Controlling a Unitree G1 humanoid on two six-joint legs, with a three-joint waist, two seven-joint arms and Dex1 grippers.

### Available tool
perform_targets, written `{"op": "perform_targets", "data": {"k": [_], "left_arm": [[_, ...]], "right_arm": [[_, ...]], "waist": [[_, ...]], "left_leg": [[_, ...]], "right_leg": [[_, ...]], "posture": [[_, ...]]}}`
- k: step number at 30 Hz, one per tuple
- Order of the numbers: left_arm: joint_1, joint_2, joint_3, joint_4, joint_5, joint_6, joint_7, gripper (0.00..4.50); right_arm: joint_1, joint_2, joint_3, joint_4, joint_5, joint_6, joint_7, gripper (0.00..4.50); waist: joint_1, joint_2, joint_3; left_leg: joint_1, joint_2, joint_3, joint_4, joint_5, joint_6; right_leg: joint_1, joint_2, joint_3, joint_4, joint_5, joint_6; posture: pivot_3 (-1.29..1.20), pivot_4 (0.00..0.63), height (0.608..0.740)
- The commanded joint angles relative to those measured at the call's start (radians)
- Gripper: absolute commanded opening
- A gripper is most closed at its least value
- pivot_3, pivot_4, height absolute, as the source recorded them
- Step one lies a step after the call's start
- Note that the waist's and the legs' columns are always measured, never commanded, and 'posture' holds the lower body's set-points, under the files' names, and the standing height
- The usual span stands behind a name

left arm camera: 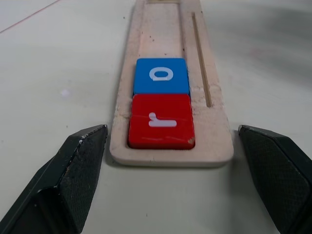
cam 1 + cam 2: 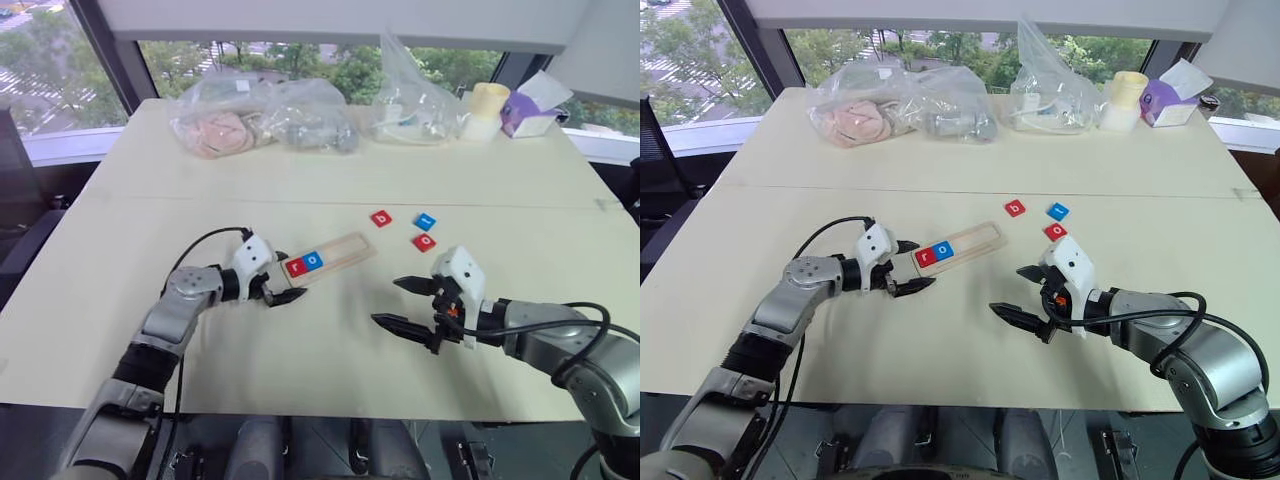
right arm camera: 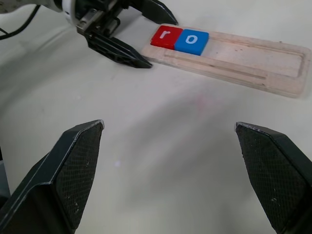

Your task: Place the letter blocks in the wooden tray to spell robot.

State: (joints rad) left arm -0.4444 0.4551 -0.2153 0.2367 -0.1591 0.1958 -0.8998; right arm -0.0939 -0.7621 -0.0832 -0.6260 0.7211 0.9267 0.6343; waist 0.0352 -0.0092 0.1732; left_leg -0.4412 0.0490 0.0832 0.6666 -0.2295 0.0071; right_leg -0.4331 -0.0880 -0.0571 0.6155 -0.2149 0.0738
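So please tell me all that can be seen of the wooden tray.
The wooden tray is a pale, light-wood oblong strip with rounded corners, a shallow slot and a thin groove beside it. It lies flat and aslant on the table. At its near end sit a red r block and a blue o block, edge to edge; the rest of the slot is bare. The open left pincer straddles that end.

I see the wooden tray [image 2: 960, 247] lying slantwise mid-table, a red r block [image 2: 926, 256] and blue o block [image 2: 945, 249] at its left end. My left gripper [image 2: 908, 266] straddles that end, fingers spread. My right gripper [image 2: 1028, 293] hovers wide open near three loose blocks [image 2: 1016, 208] to the far right.
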Motion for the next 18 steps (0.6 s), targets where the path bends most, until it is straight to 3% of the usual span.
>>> {"op": "perform_targets", "data": {"k": [1,3,11,15,18], "left_arm": [[0.022,-0.013,-0.046,0.032,0.053,0.008,0.005,3.71],[0.027,-0.016,-0.043,0.029,0.052,0.009,0.004,3.13],[0.014,0.05,-0.078,-0.065,0.061,0.024,-0.107,3.14],[-0.011,0.161,-0.118,-0.151,0.008,-0.014,-0.354,3.14],[-0.047,0.2,-0.149,-0.112,0.037,-0.055,-0.432,3.14]], "right_arm": [[-0.012,0.002,-0.009,-0.024,0.011,-0.01,0.001,4.5],[-0.013,-0.003,-0.015,-0.023,0.012,-0.009,0.004,4.5],[0.047,-0.067,-0.076,-0.026,0.031,0.011,0.043,4.5],[0.127,-0.121,-0.143,0.004,0.014,-0.009,0.081,4.5],[0.141,-0.118,-0.154,0.013,0.005,-0.024,0.074,4.5]], "waist": [[0.006,0.0,0.0],[0.006,0.0,-0.001],[0.002,0.0,-0.001],[0.002,0.0,-0.001],[0.003,0.0,-0.001]], "left_leg": [[0.0,0.0,0.0,0.0,0.0,0.0],[0.0,0.0,0.0,0.0,0.0,0.0],[0.0,0.0,-0.001,0.0,0.0,0.0],[-0.001,0.0,0.0,-0.002,-0.001,0.001],[-0.001,0.0,0.0,-0.003,-0.001,0.001]], "right_leg": [[0.0,0.0,0.0,0.0,0.0,0.0],[0.0,0.0,0.0,0.0,0.0,0.0],[0.0,0.0,-0.001,0.0,0.0,0.0],[-0.002,0.0,0.0,-0.001,-0.001,0.001],[-0.002,0.001,-0.001,-0.001,-0.001,0.001]], "posture": [[0.0,0.15,0.739],[0.0,0.15,0.739],[0.0,0.15,0.739],[0.0,0.15,0.739],[0.0,0.15,0.739]]}}
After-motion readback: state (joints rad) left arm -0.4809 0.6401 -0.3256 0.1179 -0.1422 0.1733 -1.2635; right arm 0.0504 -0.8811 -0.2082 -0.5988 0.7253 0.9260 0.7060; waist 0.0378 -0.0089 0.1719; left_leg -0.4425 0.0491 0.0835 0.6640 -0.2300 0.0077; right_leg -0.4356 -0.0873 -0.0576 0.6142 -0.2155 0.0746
